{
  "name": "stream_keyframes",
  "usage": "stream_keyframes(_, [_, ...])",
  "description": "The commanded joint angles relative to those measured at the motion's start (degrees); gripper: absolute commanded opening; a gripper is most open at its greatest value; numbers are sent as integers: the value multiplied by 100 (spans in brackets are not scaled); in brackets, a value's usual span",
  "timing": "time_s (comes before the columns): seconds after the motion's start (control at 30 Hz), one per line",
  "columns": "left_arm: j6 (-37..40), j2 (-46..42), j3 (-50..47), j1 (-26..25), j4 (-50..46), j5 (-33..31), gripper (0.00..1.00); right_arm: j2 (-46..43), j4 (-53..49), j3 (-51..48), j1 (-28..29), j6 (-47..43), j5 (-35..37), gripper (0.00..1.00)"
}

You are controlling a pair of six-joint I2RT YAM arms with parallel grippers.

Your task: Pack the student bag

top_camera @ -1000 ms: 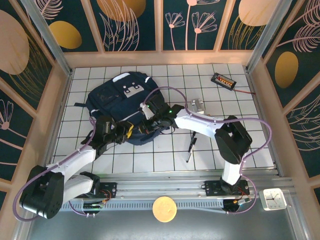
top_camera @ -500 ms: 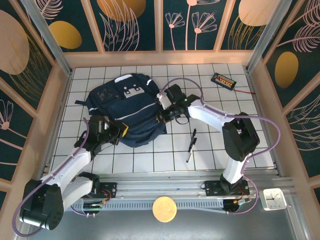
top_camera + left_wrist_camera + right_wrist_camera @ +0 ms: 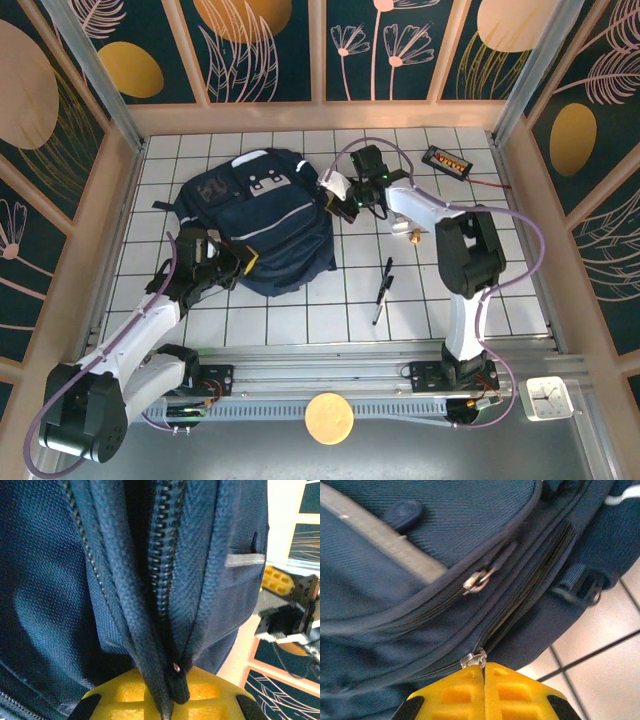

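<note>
On the tiled table, the left claw pinches the navy bag along its zipper seam; the right claw pinches a metal zipper pull.

The top camera hangs high above and behind the arm bases and faces down on the whole table, with the bases at 6 o'clock and the far wall at 12. The left wrist camera sits pressed close against the student bag, with the left gripper at 6 o'clock of its frame. The right wrist camera is just as near, with the right gripper at 6 and table tiles at 4. All three views share the bag.
</note>
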Motion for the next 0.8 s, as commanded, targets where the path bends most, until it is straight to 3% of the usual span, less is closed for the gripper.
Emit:
stream_keyframes(0.0, [285,-134,-39,100,-968,77,0,399,1109,657,-534,-875,912,0])
stream_keyframes(0.27, [443,-117,-20,106,-1444,154,0,1624,1715,1884,-544,-1161,1004,0])
stream_keyframes(0.43, [359,-90,-96,95,-1404,132,0,1953,2448,2203,-514,-643,1275,0])
stream_keyframes(0.47, [348,-84,-99,100,-1369,131,0,1938,2583,2186,-512,-576,1290,9])
stream_keyframes(0.53, [339,-27,-63,96,-1281,142,0,1849,2695,2113,-520,-530,1290,38])
stream_keyframes(0.7, [377,61,105,98,-1142,56,0,1152,3208,1337,-602,-48,1733,67])
stream_keyframes(0.73, [376,39,129,100,-1116,36,7,886,3407,1062,-626,209,1936,74])
stream_keyframes(0.77, [370,4,139,98,-1088,16,23,583,3512,788,-650,529,1980,79])
